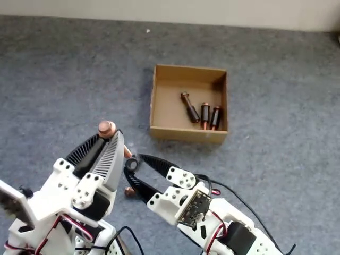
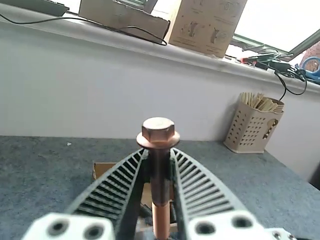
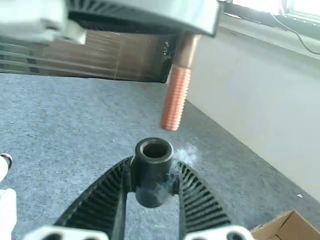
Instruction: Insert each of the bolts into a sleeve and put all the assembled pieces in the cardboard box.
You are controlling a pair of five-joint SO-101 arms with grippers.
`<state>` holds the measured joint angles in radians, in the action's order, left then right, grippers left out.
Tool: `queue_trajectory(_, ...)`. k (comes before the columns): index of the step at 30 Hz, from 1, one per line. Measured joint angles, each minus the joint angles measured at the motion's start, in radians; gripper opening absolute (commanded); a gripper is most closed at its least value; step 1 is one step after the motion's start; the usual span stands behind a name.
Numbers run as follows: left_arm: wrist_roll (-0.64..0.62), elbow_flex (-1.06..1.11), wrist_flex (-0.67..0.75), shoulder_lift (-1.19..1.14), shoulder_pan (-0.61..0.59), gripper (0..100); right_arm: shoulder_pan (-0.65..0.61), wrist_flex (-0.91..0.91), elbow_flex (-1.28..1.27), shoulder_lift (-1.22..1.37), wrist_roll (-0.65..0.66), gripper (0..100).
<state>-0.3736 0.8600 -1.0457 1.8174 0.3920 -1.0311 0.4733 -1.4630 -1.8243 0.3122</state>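
The left gripper (image 2: 159, 150) was clamped on a copper bolt (image 2: 158, 131), head uppermost, shank between the fingers. The right gripper (image 3: 152, 172) was closed around a black sleeve (image 3: 152, 159), its bore open toward the bolt's threaded tip, which was near but not touching. The cardboard box (image 1: 159, 101) stood beyond both arms on the grey carpet (image 1: 64, 74) — three assembled pieces (image 1: 204, 113) lay inside it.
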Motion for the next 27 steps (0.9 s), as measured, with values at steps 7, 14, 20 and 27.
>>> queue_trajectory(7, 0.058, 0.028, -0.025, 0.0, 0.109, 1, 0.014, 0.0, 0.0, 0.0, 0.0, 0.4)
queue_trajectory(14, 0.075, 0.072, -0.023, 0.002, 0.123, 1, 0.015, 0.002, -0.002, 0.002, 0.0, 0.4)
queue_trajectory(20, 0.14, 0.081, -0.023, 0.002, 0.127, 1, 0.015, 0.002, -0.005, 0.002, 0.0, 0.4)
queue_trajectory(27, 0.267, 0.089, -0.026, 0.002, 0.137, 3, 0.029, 0.002, -0.017, 0.002, 0.0, 0.4)
